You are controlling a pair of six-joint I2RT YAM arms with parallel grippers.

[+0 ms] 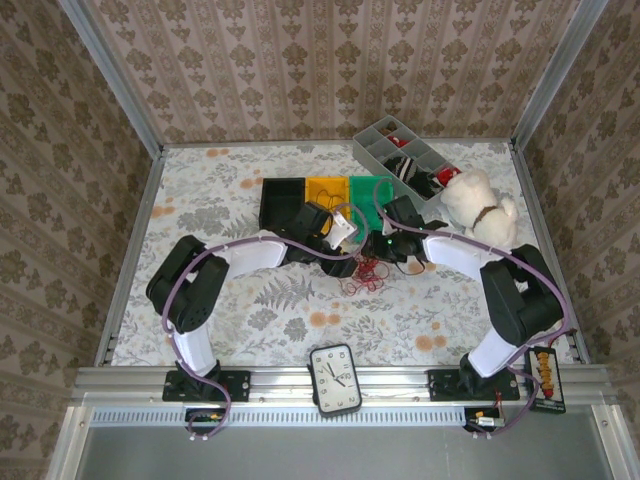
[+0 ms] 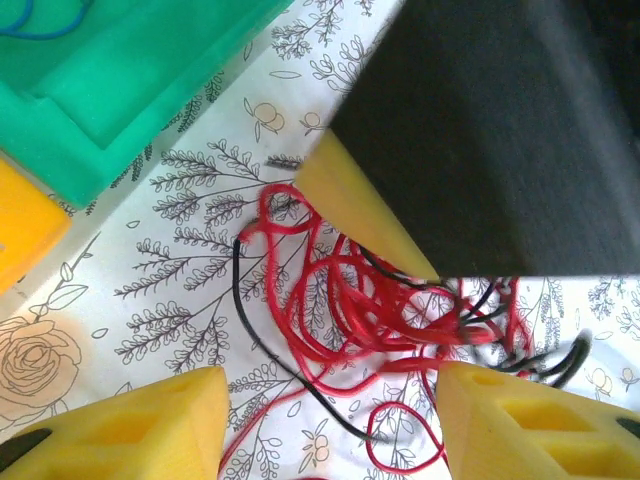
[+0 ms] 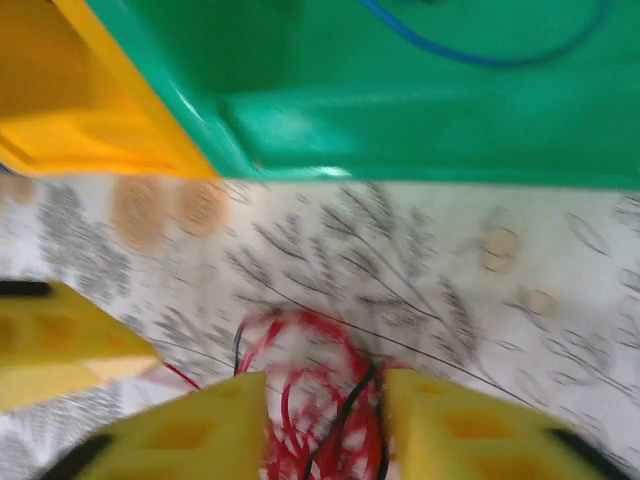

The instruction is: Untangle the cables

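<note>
A tangle of red cables with a thin black cable through it lies on the floral cloth, seen from above as a red bunch. My left gripper hangs open over the tangle's left side, with its yellow fingers wide apart. My right gripper straddles red and black strands; its jaws are narrower, but a gap still shows. In the left wrist view one of the right gripper's fingers reaches into the bunch. A blue cable lies in the green bin.
Black, yellow and green bins stand in a row behind the grippers. A grey divided tray and a white plush dog are at back right. A clock rests on the front rail.
</note>
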